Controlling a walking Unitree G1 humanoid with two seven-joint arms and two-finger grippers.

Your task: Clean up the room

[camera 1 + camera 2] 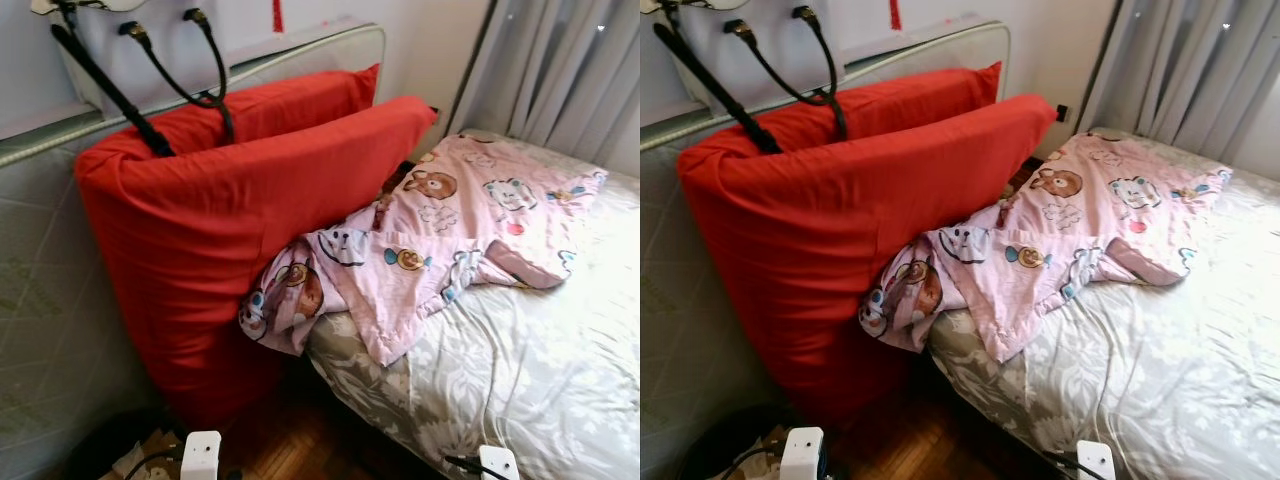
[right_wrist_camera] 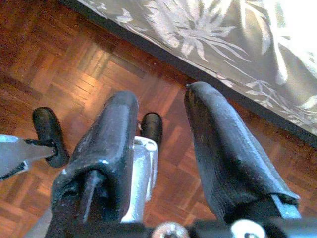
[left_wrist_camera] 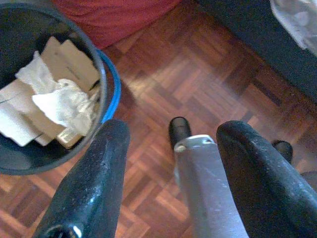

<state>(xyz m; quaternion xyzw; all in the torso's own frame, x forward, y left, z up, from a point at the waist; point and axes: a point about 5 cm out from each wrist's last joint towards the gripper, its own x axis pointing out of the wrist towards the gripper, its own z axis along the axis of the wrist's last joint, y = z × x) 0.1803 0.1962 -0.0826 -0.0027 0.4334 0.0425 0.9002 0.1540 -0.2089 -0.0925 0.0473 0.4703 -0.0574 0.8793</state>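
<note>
Two grippers spread, idle; pink blanket [image 1: 440,240] crumpled, long axis across bed [image 1: 540,380] toward curtains.

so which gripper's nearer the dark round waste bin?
Left. The left gripper hangs over parquet right beside the dark round waste bin; the right gripper hangs by the bed's edge.

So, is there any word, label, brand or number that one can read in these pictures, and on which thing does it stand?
No readable text in any view.
Pink blanket: cartoon animal prints, no letters to make out.
Cardboard pieces in the dark bin: no print can be read.
Red cushions and floral bed cover: plain colour or pattern, no writing.
</note>
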